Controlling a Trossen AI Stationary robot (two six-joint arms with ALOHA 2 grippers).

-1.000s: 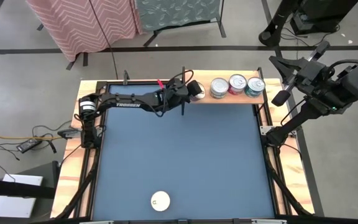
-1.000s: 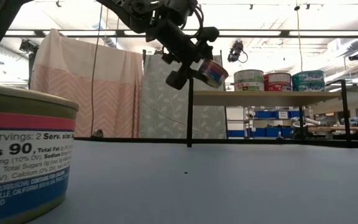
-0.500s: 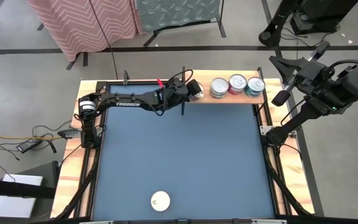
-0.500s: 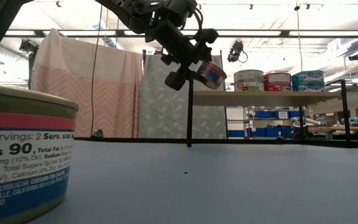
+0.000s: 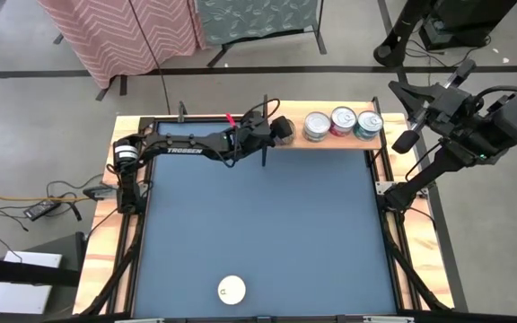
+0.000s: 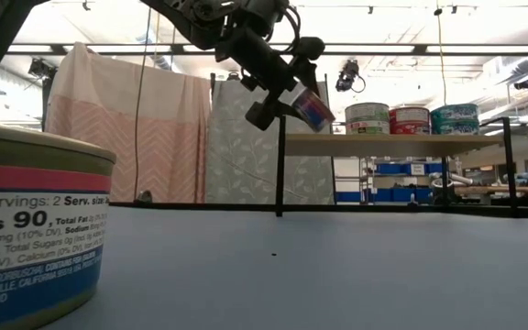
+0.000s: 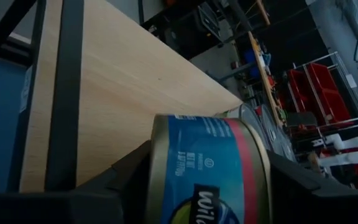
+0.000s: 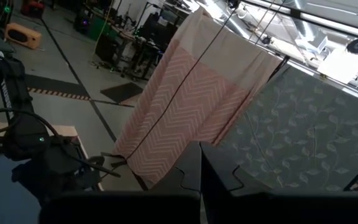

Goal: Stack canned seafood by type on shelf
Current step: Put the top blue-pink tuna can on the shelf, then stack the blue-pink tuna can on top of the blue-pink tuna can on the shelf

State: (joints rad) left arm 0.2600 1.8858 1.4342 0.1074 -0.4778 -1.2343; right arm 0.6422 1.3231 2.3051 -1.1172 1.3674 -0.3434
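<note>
My left gripper (image 5: 279, 132) is shut on a tin with a blue and red label (image 6: 312, 108), and holds it above the left end of the shelf, a light-wood plank (image 5: 330, 142) on dark uprights at the table's far edge. Three silver-lidded tins (image 5: 316, 126) (image 5: 343, 121) (image 5: 367, 126) stand in a row on the plank's right part. A white-lidded tin (image 5: 232, 289) stands at the table's near edge and fills the low view's left side (image 6: 35, 238). My right arm (image 5: 474, 126) waits raised beyond the table's right rail, with its gripper (image 8: 201, 177) shut. My left gripper pinches the blue and red tin between its two fingers (image 7: 126, 177). They stand at the tin's two flat ends, and the label wall (image 7: 210, 162) shows between them. It comes from the table's left, roughly level. The tin is lifted clear and tilted over the plank (image 7: 117, 81).
The shelf's dark left upright (image 6: 280, 165) stands just below the held tin. The plank's left part (image 5: 285, 144) is bare wood. Wooden rails (image 5: 128, 161) frame the blue table (image 5: 258, 224). Patterned cloth screens (image 6: 126, 128) hang behind the far edge.
My left gripper has turned at the wrist while staying over the shelf's left end. The held tin is now tipped more steeply, so its silver lid no longer shows from above.
</note>
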